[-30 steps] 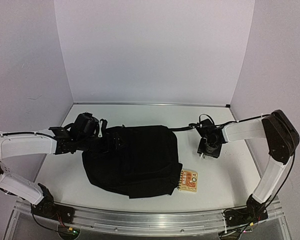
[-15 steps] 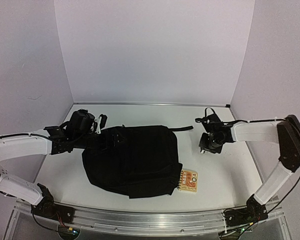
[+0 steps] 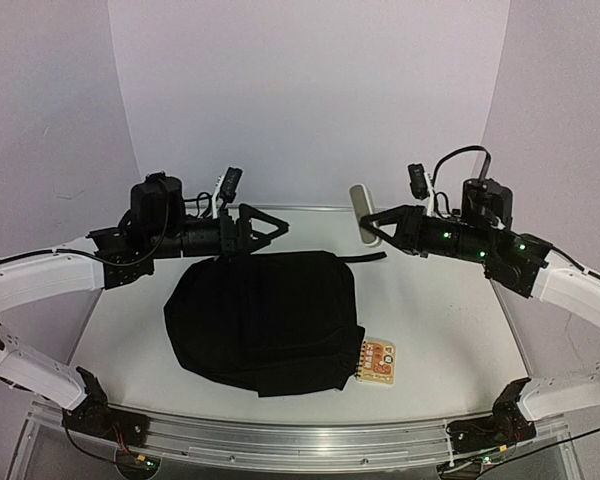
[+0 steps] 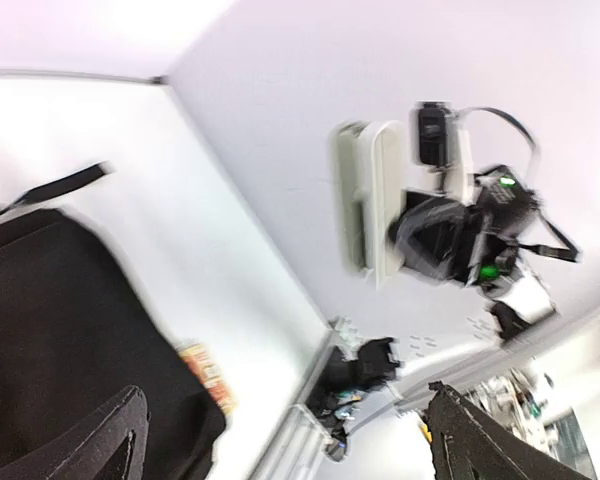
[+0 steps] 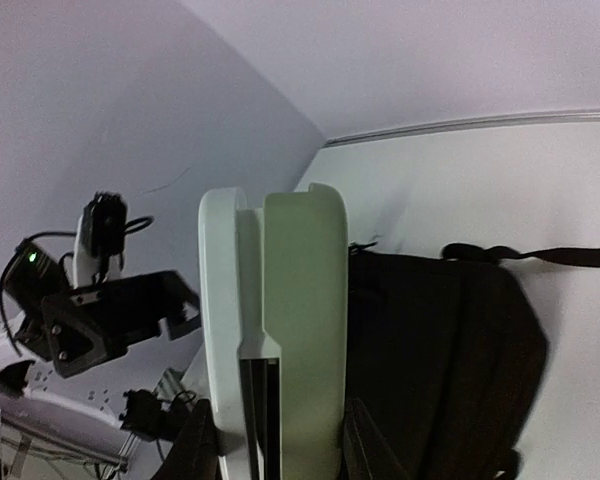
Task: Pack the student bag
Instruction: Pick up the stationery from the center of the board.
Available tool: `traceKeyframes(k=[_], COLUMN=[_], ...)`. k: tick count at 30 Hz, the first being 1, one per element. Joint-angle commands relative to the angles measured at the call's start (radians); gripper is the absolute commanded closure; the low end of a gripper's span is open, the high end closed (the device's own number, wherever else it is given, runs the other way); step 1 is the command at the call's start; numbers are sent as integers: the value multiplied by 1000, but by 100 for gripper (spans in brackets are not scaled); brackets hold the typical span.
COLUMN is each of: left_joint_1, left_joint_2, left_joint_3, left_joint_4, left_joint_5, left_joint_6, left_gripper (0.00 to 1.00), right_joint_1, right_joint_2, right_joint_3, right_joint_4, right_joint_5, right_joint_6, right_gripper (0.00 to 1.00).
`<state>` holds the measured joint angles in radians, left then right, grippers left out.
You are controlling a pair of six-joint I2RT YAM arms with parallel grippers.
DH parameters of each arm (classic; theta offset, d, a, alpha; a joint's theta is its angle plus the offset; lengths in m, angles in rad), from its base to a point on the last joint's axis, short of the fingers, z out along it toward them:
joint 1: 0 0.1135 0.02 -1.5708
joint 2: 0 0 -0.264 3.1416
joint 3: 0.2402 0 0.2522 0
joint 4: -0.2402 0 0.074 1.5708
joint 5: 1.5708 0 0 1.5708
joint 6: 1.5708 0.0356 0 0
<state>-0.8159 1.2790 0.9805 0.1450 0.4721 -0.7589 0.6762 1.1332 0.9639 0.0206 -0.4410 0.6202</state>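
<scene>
The student bag [image 3: 265,320] is a large black backpack lying flat in the middle of the table, zipper closed as far as I can see; it also shows in the left wrist view [image 4: 40,300] and the right wrist view [image 5: 450,340]. My right gripper [image 3: 376,226] hangs above the table's back right, shut on a white and pale-green stapler-like object [image 3: 360,206], which stands upright between the fingers [image 5: 280,330]. My left gripper [image 3: 270,228] hovers above the bag's back left corner, open and holding nothing [image 4: 282,400].
A small orange and yellow notebook [image 3: 378,362] lies against the bag's front right corner. A black strap [image 3: 365,258] trails from the bag's back right. White walls [image 3: 310,100] close in the back and both sides.
Both arms have lifted off the table. The right gripper closed on the white object and carried it up and left. The left gripper rose from the bag's left edge, still open.
</scene>
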Motion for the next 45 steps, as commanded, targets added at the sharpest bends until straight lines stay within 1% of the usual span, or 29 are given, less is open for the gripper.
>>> traceKeyframes(k=[1,5,7,9,13,14,18,20,21,23,26,29,31,32,34,35,37,38,39,42,45], left_joint_1=[-33,-41,-44,-48,-54,-54,-57,-61,-63,-66,-66,-66,-65,-64,-59,-51,-22,8,36,119,187], left_joint_2=[32,48,55,57,58,60,83,101,106,111,101,85,73,63,39,24,-6,-27,-41,-84,-119], left_joint_3=[61,47,34,18,3,3,22,32,32,19,-21,-49,-66,-71,-75,-74,-76,-80,-85,-108,-139], left_joint_4=[213,293,327,369,406,407,410,412,415,439,499,529,527,501,415,361,251,206,160,6,-137], left_joint_5=[112,144,165,186,194,199,235,258,260,255,217,173,139,107,40,7,-39,-52,-57,-80,-123], left_joint_6=[2,-22,-40,-59,-82,-83,-96,-103,-109,-123,-148,-160,-169,-171,-158,-148,-147,-155,-162,-167,-150], left_gripper=[3,2,2,2,10,16,27,36,42,57,76,88,95,97,100,100,100,100,100,100,100], right_joint_1=[101,170,185,193,207,211,216,217,217,217,216,217,216,216,217,219,227,233,238,254,284], right_joint_2=[49,103,128,155,200,208,221,218,215,211,212,214,213,212,211,212,221,232,248,334,441], right_joint_3=[60,55,52,58,76,80,83,81,79,77,66,48,33,27,28,36,62,78,96,166,241], right_joint_4=[178,350,422,451,476,479,496,508,514,519,518,517,514,504,433,379,250,187,120,-73,-191], right_joint_5=[-166,-225,-246,-259,-278,-282,-275,-266,-262,-257,-248,-234,-215,-199,-135,-72,56,132,199,380,517], right_joint_6=[-13,45,71,85,91,91,98,103,105,106,107,114,118,118,93,77,35,22,13,23,43], right_gripper=[100,100,100,100,100,100,100,100,100,100,100,99,92,82,52,40,28,26,25,28,31])
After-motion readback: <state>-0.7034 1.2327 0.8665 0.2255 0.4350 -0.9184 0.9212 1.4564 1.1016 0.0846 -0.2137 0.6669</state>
